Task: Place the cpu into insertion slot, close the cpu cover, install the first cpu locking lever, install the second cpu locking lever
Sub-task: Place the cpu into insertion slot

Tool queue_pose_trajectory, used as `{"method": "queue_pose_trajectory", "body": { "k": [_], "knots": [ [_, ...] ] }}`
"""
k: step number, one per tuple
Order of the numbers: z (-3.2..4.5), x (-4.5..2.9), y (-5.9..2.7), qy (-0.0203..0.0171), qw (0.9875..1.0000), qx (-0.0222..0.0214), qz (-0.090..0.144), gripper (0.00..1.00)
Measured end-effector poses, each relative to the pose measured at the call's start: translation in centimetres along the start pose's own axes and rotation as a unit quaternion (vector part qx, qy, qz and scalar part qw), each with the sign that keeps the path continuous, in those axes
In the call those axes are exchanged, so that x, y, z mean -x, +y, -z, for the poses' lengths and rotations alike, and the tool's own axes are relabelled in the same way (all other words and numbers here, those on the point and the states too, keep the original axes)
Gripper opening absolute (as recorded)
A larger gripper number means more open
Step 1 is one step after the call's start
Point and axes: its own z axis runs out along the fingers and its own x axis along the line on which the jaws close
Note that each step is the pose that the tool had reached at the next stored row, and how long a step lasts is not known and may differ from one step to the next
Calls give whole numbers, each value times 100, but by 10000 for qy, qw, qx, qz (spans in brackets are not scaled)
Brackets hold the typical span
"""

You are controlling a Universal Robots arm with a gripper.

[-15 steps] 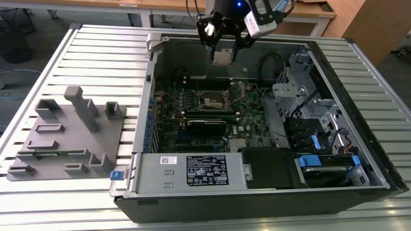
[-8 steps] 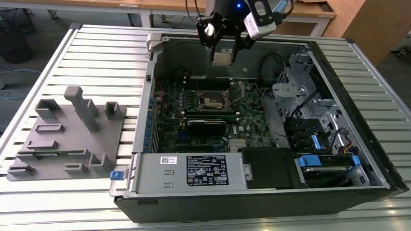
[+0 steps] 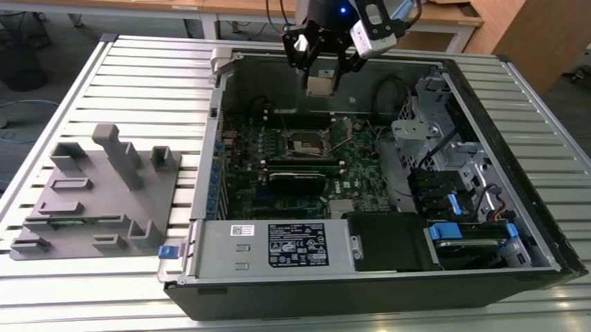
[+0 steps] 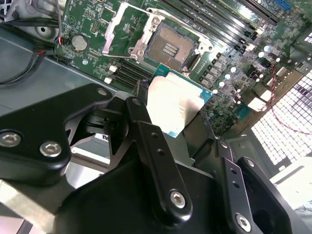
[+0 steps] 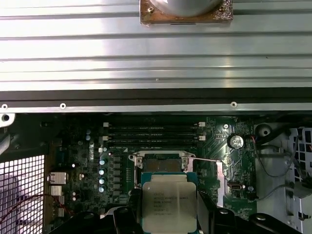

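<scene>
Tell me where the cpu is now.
In the exterior view, top centre, the gripper holds the cpu over the open case, apart from the insertion slot.

A ribbed aluminium table (image 3: pixel 111 76) spreads beneath the claw (image 3: pixel 322 75) and on every side of it. Beyond the claw stands a wooden desk (image 3: pixel 138 5) on white legs. Far off to the exterior view's left of the claw, a black wire wastebasket (image 3: pixel 19 45) stands on the grey floor (image 3: pixel 93 24), with a blue cable (image 3: pixel 19 108) near it. To the exterior view's right is a wooden cabinet (image 3: pixel 517 28).
</scene>
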Motion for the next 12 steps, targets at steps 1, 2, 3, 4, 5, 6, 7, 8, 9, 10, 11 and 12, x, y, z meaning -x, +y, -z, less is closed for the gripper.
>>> {"method": "queue_pose_trajectory", "body": {
  "k": [1, 2, 3, 4, 5, 6, 7, 8, 9, 10, 11, 12],
  "knots": [
    [-6, 0, -1, 0, 10000, 0, 0, 54],
    [-13, 0, -1, 0, 10000, 0, 0, 54],
    [-20, -1, -2, 0, 10000, 0, 0, 54],
    [-26, -1, -2, -1, 10000, 0, 0, 54],
    [-33, -1, -3, -1, 10000, 0, 0, 54],
    [-37, -2, -3, 0, 10000, -1, 0, 54],
    [-41, -2, -3, 0, 10000, -1, 0, 54],
    [-50, -3, -4, 0, 10000, -1, 0, 54],
    [-53, -2, -4, -1, 10000, 0, 0, 54],
    [-56, -2, -5, -1, 10000, 0, 0, 54],
    [-58, -2, -5, -1, 10000, 0, 0, 54],
    [-60, -2, -5, -1, 10000, -1, 0, 54]
  ]
}}
